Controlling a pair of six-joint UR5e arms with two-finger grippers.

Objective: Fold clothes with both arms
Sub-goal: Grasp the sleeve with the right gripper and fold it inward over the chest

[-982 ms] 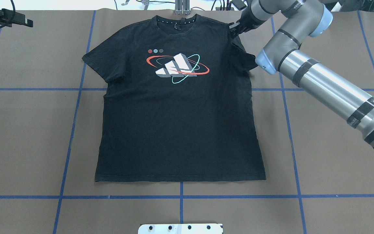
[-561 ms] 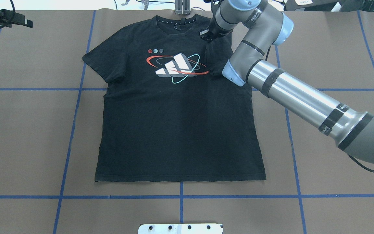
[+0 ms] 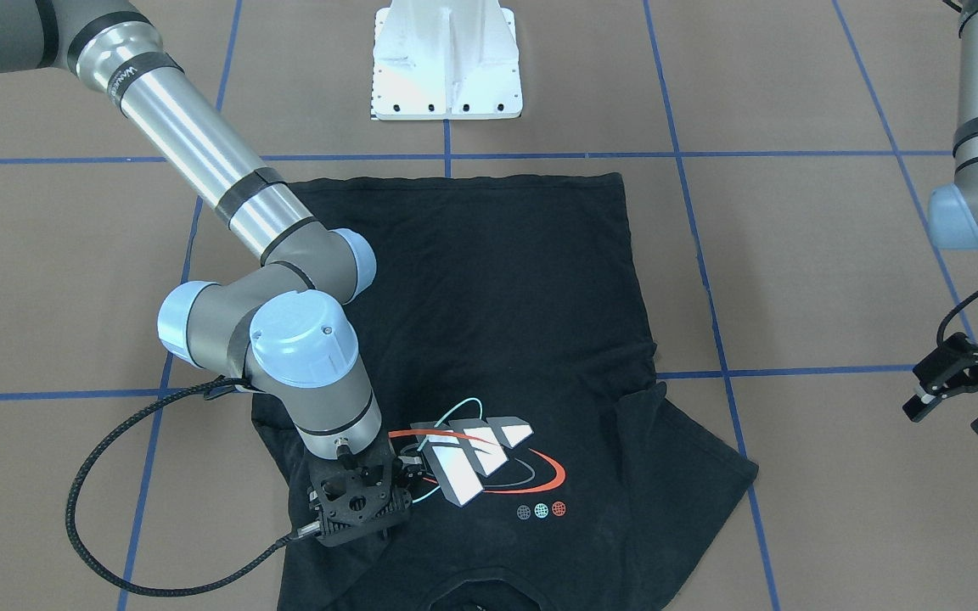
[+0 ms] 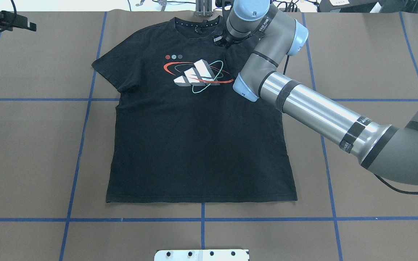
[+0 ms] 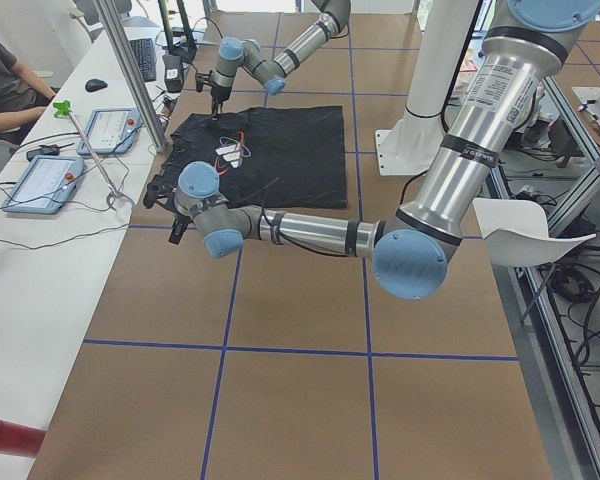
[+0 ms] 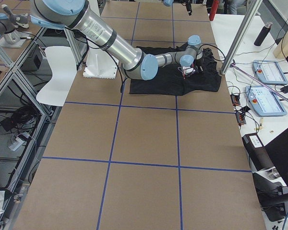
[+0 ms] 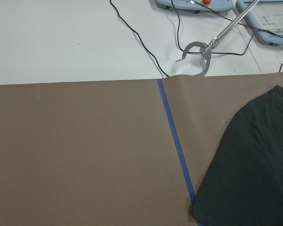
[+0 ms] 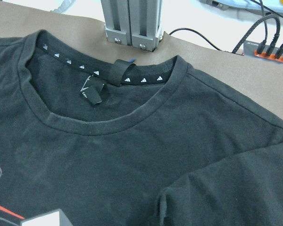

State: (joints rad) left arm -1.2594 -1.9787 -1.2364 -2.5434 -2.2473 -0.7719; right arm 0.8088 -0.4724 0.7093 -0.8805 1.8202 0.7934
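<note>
The black T-shirt [image 4: 198,145] lies flat on the brown table with its white-grey logo [image 4: 198,74] facing up and its collar at the far edge. My right gripper [image 4: 219,40] is low over the shirt just right of the collar, shut on the shirt's right sleeve, which is doubled inward over the chest. The front-facing view shows the same gripper [image 3: 362,509] held above the table beside the logo [image 3: 472,454]. The right wrist view shows the collar [image 8: 108,125] and the folded sleeve edge [image 8: 203,188]. My left gripper [image 4: 31,25] hangs open off the shirt, at the far left corner.
A white base plate [image 4: 201,255] sits at the near table edge. An aluminium post [image 4: 203,9] stands just beyond the collar. Blue tape lines [image 4: 85,108] grid the table. A side bench with tablets [image 5: 40,180] and a seated person [image 5: 5,80] runs along the far edge.
My right gripper has moved left from the shirt's right shoulder to beside the collar, dragging the right sleeve inward over the chest. The left arm has stayed put.
</note>
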